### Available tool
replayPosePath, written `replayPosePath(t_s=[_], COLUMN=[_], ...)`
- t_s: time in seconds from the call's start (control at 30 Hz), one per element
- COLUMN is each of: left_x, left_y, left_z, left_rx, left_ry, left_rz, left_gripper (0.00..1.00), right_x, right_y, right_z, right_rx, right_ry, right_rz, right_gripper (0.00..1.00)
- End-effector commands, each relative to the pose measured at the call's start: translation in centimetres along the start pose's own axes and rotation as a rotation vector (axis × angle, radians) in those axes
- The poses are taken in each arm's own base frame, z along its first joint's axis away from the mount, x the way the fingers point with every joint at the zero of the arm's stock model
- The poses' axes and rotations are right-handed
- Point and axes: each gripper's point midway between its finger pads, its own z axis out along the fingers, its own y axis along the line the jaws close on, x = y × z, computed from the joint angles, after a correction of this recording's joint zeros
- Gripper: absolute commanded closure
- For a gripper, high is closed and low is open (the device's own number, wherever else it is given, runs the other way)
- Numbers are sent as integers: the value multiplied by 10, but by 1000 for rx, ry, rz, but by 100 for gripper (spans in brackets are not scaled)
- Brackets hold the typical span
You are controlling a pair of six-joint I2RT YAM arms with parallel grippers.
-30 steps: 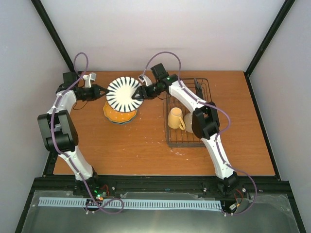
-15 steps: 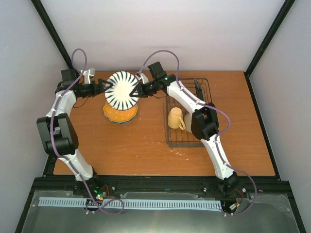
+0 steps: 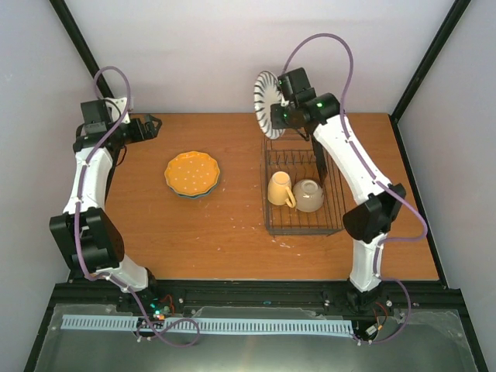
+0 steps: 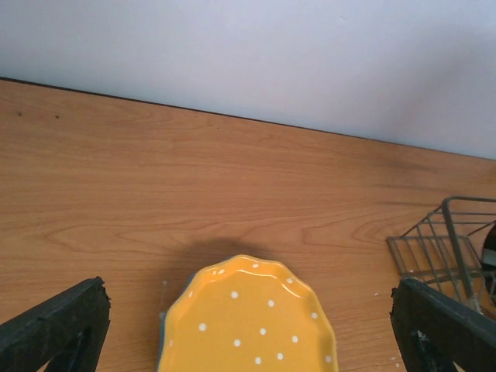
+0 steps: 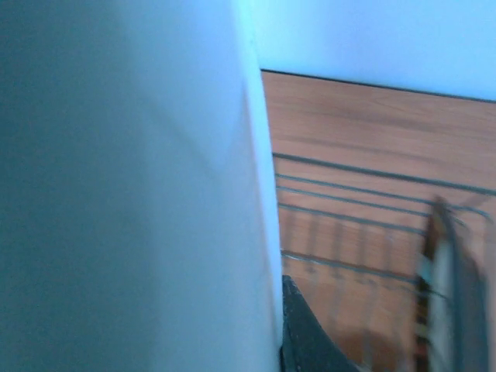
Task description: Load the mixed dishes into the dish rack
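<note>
Gripping the striped plate (image 3: 265, 101) by its rim, my right gripper (image 3: 279, 116) holds it on edge above the far end of the dish rack (image 3: 331, 226). My left gripper (image 3: 157, 123) is wide open, holding nothing. Before, both held the plate over the orange plate (image 3: 192, 173); now my right arm reaches up high, left pulled back

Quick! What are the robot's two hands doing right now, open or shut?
Left gripper: open, holding nothing.
Right gripper: shut on the striped plate, which it holds up on edge.
</note>
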Motion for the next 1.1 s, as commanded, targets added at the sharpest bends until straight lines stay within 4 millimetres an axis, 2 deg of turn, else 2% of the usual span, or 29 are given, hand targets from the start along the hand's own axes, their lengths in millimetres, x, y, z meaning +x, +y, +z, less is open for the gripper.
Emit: replayPosePath(t_s=[0.0, 0.23, 0.47, 0.77, 1.07], left_x=[-3, 12, 18, 23, 22], left_y=[13, 15, 16, 16, 16], left_z=[-5, -6, -8, -6, -3], left_rx=[-90, -92, -106, -95, -85], left_ry=[0, 16, 23, 27, 27], left_rz=[32, 24, 27, 11, 4], left_gripper=[0, 0, 0, 0, 0], right_x=[33, 70, 77, 68, 48], right_y=[-52, -80, -103, -133, -141], right_z=[-3, 6, 4, -16, -44], right_rx=[300, 403, 478, 522, 517], right_ry=[78, 216, 254, 209, 102], right_rz=[-56, -45, -47, 21, 71], right_gripper=[97, 97, 97, 97, 97])
